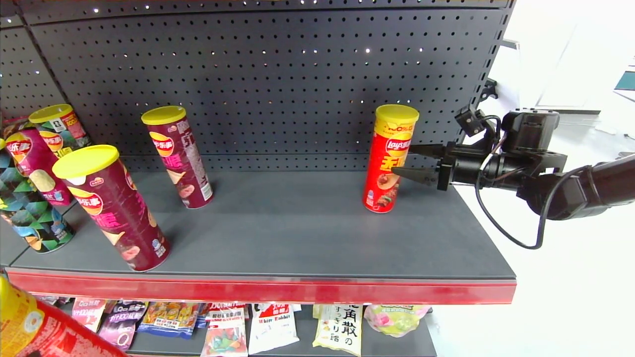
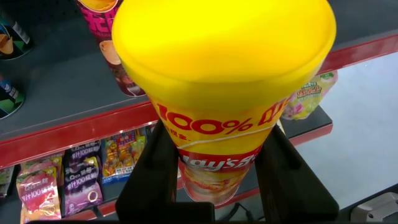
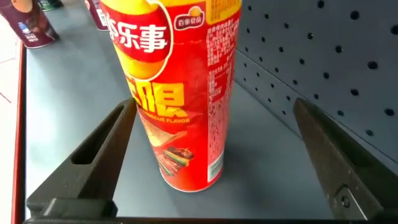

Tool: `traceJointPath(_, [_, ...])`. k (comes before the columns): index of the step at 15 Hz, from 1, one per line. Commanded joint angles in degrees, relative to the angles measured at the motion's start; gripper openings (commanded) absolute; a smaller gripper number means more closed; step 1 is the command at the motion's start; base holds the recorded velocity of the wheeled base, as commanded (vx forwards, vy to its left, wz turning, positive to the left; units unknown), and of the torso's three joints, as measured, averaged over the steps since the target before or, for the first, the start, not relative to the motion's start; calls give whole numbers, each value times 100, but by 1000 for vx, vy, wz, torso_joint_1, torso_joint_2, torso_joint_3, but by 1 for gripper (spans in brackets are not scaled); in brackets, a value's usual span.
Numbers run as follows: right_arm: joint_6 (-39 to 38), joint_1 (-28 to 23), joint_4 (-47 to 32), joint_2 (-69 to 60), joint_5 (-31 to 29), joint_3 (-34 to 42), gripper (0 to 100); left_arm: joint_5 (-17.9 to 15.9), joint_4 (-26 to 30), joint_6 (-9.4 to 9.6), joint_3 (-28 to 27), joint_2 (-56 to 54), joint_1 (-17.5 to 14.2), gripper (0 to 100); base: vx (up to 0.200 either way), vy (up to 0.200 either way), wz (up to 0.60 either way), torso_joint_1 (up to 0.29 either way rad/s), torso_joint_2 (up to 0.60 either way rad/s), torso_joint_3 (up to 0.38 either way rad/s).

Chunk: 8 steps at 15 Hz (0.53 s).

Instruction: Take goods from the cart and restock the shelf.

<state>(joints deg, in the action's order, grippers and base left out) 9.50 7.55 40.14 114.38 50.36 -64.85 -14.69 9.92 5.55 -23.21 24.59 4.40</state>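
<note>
A red chip can with a yellow lid [image 1: 391,158] stands upright on the right part of the grey shelf [image 1: 297,233]. My right gripper [image 1: 414,162] is level with its middle, open, one finger on each side of the can [image 3: 186,99] and neither touching it. My left gripper [image 2: 214,171] is shut on a second red can with a yellow lid [image 2: 217,81], held upright in front of and below the shelf's red front edge. That held can [image 1: 30,327] shows at the lower left corner of the head view.
Two maroon cans [image 1: 111,208] [image 1: 178,156] stand on the left half of the shelf, with more cans [image 1: 34,163] crowded at the far left. The pegboard back [image 1: 278,84] is close behind. Snack bags [image 1: 273,327] fill the lower shelf. The shelf middle is bare.
</note>
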Motion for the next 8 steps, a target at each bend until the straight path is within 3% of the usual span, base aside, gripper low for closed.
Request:
traceJointPath(1, [26, 28, 2, -48, 0, 69, 100, 1, 1, -1, 1, -7, -1, 0, 0, 0, 0, 0, 0, 0])
traceJointPath(8, [17, 353, 2, -180, -61, 78, 100, 10, -8, 8, -8, -15, -1, 0, 0, 0, 0, 0, 0, 0])
